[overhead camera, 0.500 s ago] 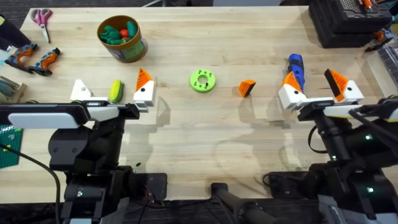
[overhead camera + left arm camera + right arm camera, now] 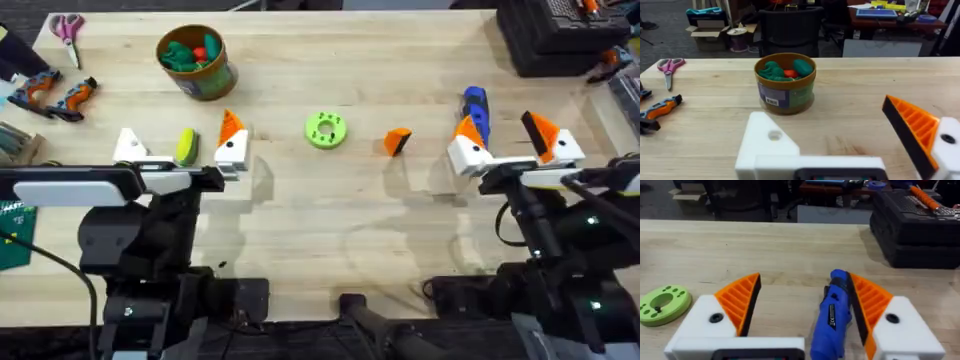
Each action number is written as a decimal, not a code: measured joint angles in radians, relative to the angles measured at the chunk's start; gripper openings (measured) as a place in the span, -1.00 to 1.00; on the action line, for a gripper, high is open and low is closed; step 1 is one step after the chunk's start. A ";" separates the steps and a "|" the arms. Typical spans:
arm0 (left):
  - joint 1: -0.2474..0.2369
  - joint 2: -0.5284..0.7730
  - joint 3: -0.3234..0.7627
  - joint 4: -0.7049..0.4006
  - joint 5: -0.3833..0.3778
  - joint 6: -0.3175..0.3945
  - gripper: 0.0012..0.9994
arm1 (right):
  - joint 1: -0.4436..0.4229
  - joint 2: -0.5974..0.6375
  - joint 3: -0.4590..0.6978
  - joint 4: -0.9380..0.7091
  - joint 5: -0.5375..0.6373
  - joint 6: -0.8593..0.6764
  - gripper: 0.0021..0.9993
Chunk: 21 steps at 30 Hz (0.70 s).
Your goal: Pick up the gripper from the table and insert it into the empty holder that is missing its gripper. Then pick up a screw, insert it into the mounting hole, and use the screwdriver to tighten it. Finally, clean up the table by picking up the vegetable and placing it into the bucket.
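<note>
- Both my grippers are spread wide with nothing held: my left gripper (image 2: 182, 150) sits at about 9 o'clock on the table (image 2: 330, 215), my right gripper (image 2: 515, 145) at about 3 o'clock.
- On my left gripper, one finger is the bare white holder (image 2: 130, 146) with no orange tip; the other finger carries its orange wedge (image 2: 231, 125). In my left wrist view the holder (image 2: 767, 145) shows an open mounting hole on its sloped face.
- Between those two left fingers, close to the holder, lies the yellow-green vegetable (image 2: 186, 146).
- Past my left gripper, toward 11 o'clock, stands the bucket (image 2: 197, 62), upright, with green and red toy produce inside; my left wrist view has it (image 2: 785, 82) straight ahead of the fingers.
- Near the table's middle, just right of centre, lies the loose orange gripper (image 2: 397, 141), apart from both of my arms.
- At 12 o'clock of centre lies a flat green ring (image 2: 325, 130) with holes, between the loose gripper and my left arm.
- My right gripper's two fingers both wear orange tips, and the blue screwdriver (image 2: 477, 112) lies between them. In my right wrist view the screwdriver (image 2: 832, 315) rests right against one orange pad (image 2: 867, 300), though I cannot tell if they touch.
- Far out at 10 o'clock lie pink-handled scissors (image 2: 67, 30) and orange-handled pliers (image 2: 55, 93).
</note>
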<state>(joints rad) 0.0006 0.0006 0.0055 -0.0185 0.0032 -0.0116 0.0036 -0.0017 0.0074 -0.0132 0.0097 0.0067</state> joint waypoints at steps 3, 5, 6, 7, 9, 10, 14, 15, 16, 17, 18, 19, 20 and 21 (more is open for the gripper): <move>0.000 0.000 0.001 -0.016 0.000 0.000 0.97 | 0.000 0.000 0.002 -0.005 0.000 0.000 0.99; 0.000 0.000 0.008 -0.082 0.000 0.000 0.97 | 0.000 0.000 0.014 -0.034 0.001 0.001 0.99; 0.000 0.003 0.016 -0.102 0.002 0.001 0.97 | 0.000 0.001 0.034 -0.074 0.000 0.001 0.99; 0.000 0.005 0.041 -0.151 0.000 0.003 0.97 | 0.000 0.003 0.055 -0.117 -0.003 0.001 0.99; 0.000 0.015 0.094 -0.243 0.000 0.009 0.97 | 0.000 0.019 0.098 -0.209 -0.004 0.001 0.99; 0.000 0.027 0.123 -0.276 0.000 0.015 0.97 | 0.000 0.034 0.118 -0.237 -0.004 0.001 0.99; 0.000 0.136 0.291 -0.397 -0.003 0.050 0.97 | 0.000 0.152 0.240 -0.304 -0.004 0.004 0.99; 0.000 0.175 0.343 -0.427 -0.004 0.057 0.97 | 0.000 0.188 0.275 -0.316 -0.004 0.004 0.99; 0.000 0.220 0.399 -0.460 -0.005 0.063 0.97 | 0.000 0.234 0.322 -0.345 -0.005 0.005 0.99; 0.000 0.269 0.454 -0.492 -0.005 0.067 0.97 | 0.000 0.274 0.362 -0.376 -0.005 0.005 0.99; 0.000 0.314 0.505 -0.524 -0.005 0.070 0.97 | 0.000 0.317 0.407 -0.422 -0.007 0.005 0.99; 0.000 0.358 0.552 -0.551 -0.006 0.074 0.97 | 0.000 0.374 0.464 -0.483 -0.008 0.007 0.99; 0.000 0.407 0.605 -0.588 -0.007 0.076 0.97 | 0.000 0.419 0.510 -0.530 -0.008 0.008 0.99; 0.000 0.452 0.653 -0.625 -0.008 0.079 0.97 | 0.000 0.472 0.561 -0.574 -0.008 0.008 0.99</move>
<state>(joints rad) 0.0006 0.4522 0.6586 -0.6434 -0.0044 0.0676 0.0036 0.4701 0.5681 -0.5873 0.0019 0.0147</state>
